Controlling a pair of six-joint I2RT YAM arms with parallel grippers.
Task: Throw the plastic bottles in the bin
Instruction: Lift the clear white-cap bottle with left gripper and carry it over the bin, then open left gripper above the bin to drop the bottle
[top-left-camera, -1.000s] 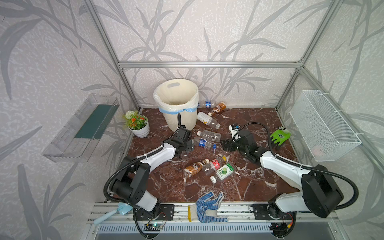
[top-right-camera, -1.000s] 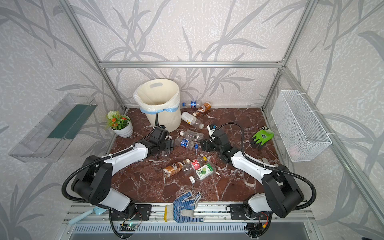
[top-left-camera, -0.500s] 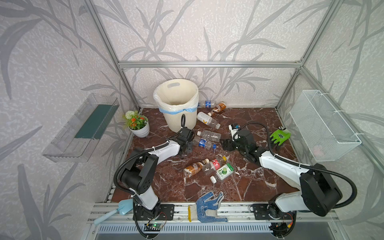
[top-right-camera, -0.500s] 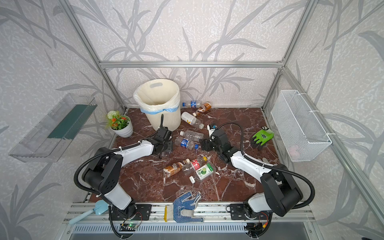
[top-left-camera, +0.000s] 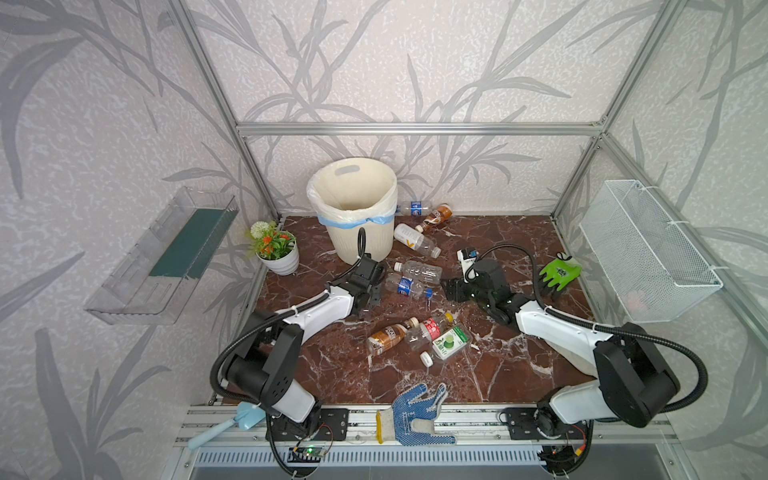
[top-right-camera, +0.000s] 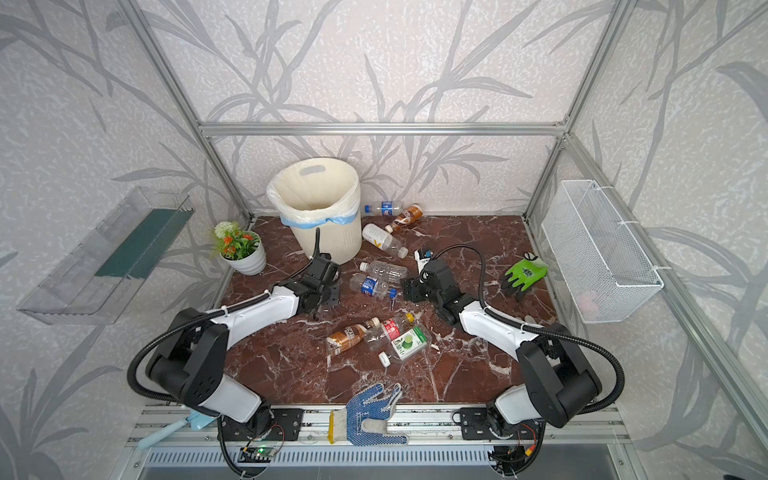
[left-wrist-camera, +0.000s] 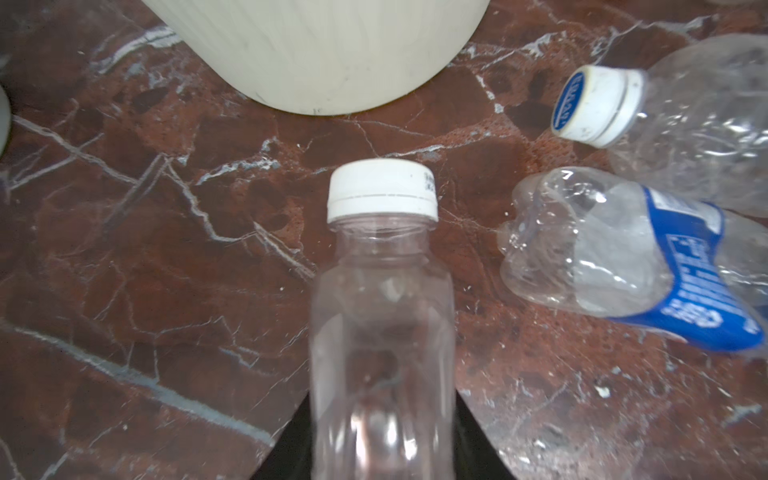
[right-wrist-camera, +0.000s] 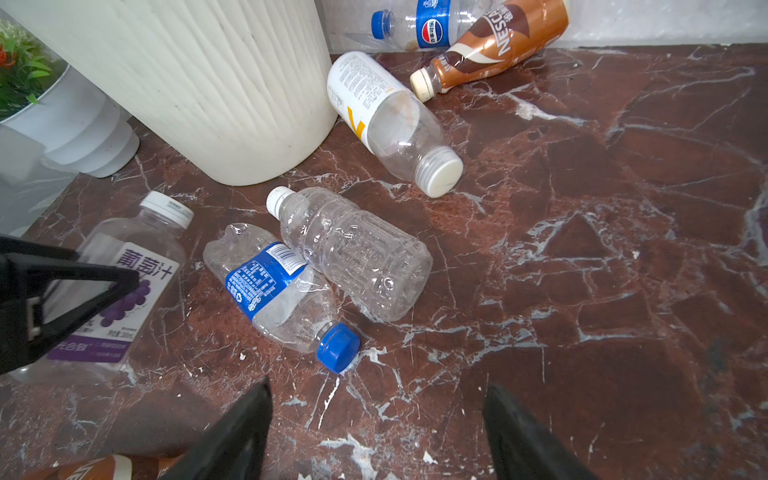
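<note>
Clamps the left gripper (top-left-camera: 372, 291) on a purple-label bottle (right-wrist-camera: 124, 274) beside the bin (top-left-camera: 365, 245); holds the right gripper (right-wrist-camera: 376, 399) spread and empty. Could squirt it loose if the thin plastic buckles, or clip the bin on lifting.

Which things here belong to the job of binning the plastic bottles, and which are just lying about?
Job:
bin
grape-juice bottle
blue-label bottle
clear bottle
white-label bottle
Nescafe bottle
Pepsi bottle
brown-label bottle
red-label bottle
green-label bottle

Lying about:
flower pot
green glove
blue-dotted glove
wire basket
wall tray
</note>
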